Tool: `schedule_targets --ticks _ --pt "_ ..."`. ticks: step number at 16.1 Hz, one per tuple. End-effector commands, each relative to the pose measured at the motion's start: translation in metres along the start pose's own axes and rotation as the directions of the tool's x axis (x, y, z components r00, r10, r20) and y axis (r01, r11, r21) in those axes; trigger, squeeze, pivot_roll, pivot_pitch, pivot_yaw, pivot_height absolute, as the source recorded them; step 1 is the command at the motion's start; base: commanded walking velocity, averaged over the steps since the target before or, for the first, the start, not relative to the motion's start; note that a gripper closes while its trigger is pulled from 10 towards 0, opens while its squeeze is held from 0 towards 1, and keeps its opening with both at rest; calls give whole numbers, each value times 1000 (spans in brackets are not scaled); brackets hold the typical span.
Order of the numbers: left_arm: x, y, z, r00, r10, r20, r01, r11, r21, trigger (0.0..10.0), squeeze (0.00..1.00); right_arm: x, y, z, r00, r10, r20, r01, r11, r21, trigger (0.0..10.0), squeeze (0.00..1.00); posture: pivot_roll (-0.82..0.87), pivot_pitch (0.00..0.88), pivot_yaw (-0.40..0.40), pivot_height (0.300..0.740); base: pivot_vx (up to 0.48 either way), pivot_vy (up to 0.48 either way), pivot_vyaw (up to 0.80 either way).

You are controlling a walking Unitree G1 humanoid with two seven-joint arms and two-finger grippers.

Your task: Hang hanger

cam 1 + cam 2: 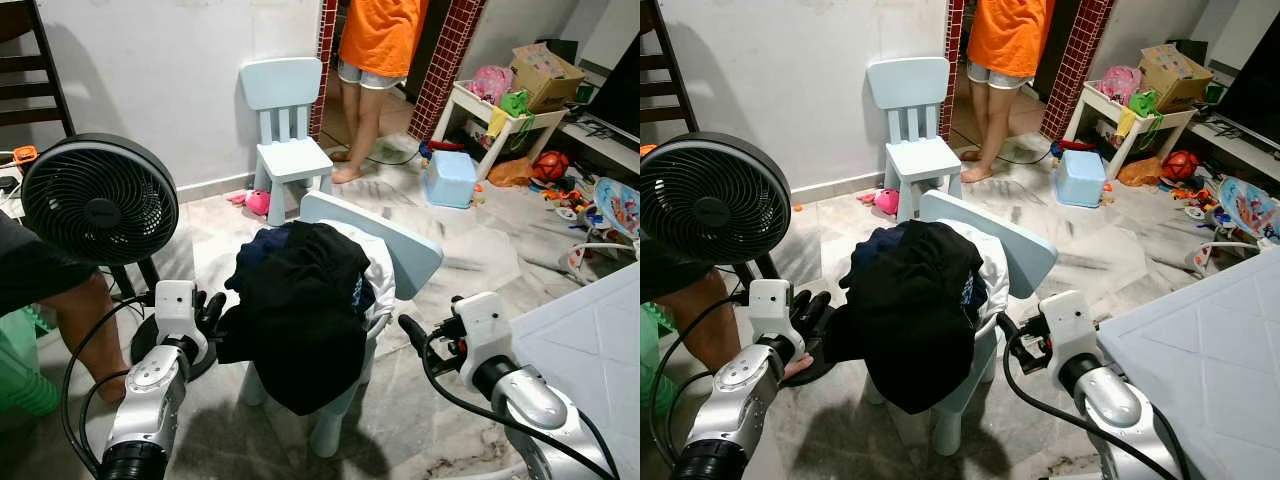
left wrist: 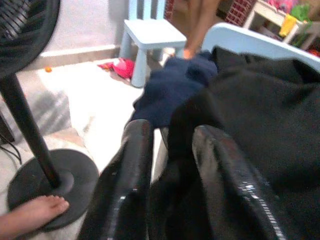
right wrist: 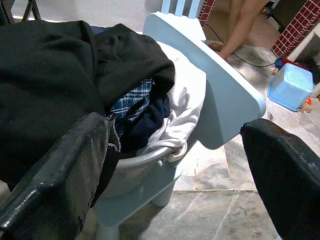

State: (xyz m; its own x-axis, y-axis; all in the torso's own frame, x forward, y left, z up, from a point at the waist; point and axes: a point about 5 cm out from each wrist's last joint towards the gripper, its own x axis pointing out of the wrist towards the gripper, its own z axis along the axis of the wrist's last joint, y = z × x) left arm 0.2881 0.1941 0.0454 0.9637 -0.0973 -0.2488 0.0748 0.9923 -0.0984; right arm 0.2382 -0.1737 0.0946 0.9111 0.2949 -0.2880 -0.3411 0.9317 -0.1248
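A small light-blue chair (image 1: 405, 250) stands in front of me with a heap of clothes on it. A black garment (image 1: 300, 300) lies on top, over navy, plaid and white cloth (image 3: 187, 100). The rim of a pale grey tub shows under the heap. My left gripper (image 1: 210, 312) is at the heap's left edge; its fingers (image 2: 125, 175) stand apart with nothing between them. My right gripper (image 1: 412, 335) is open wide just right of the chair seat, holding nothing.
A black standing fan (image 1: 100, 200) is close on the left, with a person's bare foot (image 2: 30, 215) by its base. Behind are a second small chair (image 1: 290, 150), a person in an orange shirt (image 1: 378, 40), a blue box (image 1: 450, 178) and toys. A white panel (image 1: 590, 340) is at right.
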Motion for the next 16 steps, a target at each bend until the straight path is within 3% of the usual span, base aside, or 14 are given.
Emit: schedule_targets --ticks 1,2,4,7,11,16 --pt "-2 0 6 999 24 30 -24 1000 -8 10000 1000 1 -2 2 1000 -12 11 12 1000 -9 10000 0 -128 0 -87 740 0 0 0" --pt "-8 0 11 997 45 64 -45 999 -9 10000 1000 1 -3 2 1000 -14 15 14 1000 -9 10000 0 -121 0 -83 740 0 0 0" --pt "-32 -6 19 983 102 152 -97 995 -36 10000 1000 5 -4 3 999 -19 31 19 1000 2 10000 0 -95 0 -81 740 0 0 0" --pt "-62 -17 13 976 140 168 -136 990 -39 10000 1000 11 1 4 999 -8 50 8 1000 19 10000 0 -59 0 -94 740 0 0 0" --pt "-77 -26 11 977 151 152 -144 988 -56 10000 1000 19 0 9 996 -10 87 6 999 47 10000 0 -38 0 -95 740 0 0 0" --pt "-79 -32 17 983 107 147 -102 994 -42 10000 1000 19 1 7 995 -8 96 4 999 36 10000 0 -43 0 -88 740 0 0 0"
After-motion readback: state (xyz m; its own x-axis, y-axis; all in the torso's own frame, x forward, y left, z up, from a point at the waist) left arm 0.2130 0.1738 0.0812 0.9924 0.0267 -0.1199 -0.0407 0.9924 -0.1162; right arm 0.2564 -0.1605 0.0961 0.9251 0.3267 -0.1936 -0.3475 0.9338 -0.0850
